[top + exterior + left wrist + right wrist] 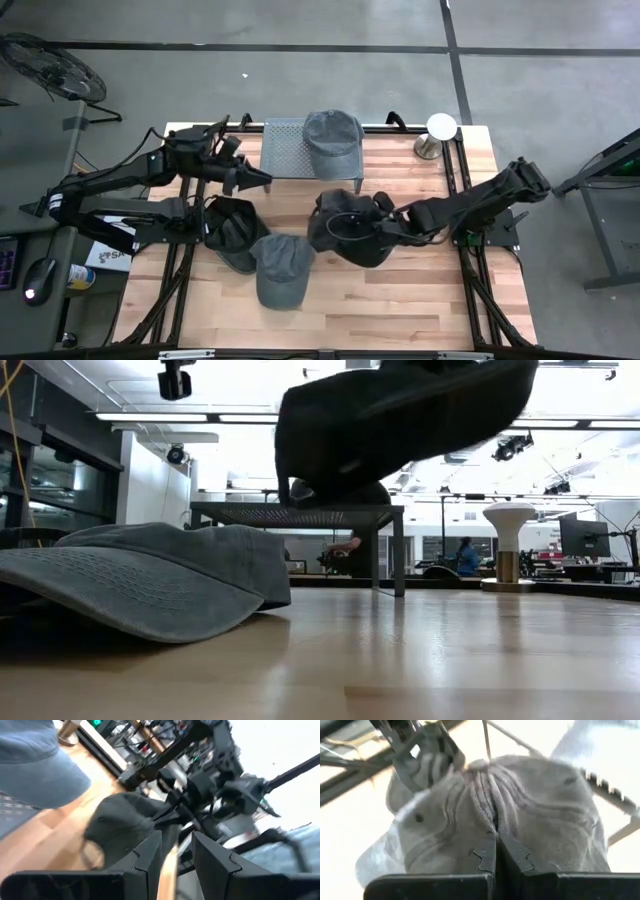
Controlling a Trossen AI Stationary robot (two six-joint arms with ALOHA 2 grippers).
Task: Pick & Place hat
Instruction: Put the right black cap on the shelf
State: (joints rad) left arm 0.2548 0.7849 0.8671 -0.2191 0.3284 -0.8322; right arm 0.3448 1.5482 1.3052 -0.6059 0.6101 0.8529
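Front strip of the wooden table [400, 310] is lying bare, offering open passage. Centre is crowded: a grey cap [281, 268] is sitting just beside a dark cap [232, 232], and the right gripper [372, 226] is holding a black cap [345, 228] pinched, blocking the middle. At the rear, a perforated metal stand [285, 150] carrying another grey cap [332, 142] is obstructing approach; the left gripper [268, 181], slightly parted, is hovering at its near edge. A white-topped post [440, 133] is occupying the rear right corner.

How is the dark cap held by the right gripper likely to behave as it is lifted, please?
Probably floppy: the dark cap bunches into folds where the right gripper pinches it. It looks light, hanging off the table in the low view, so it may sag or swing.
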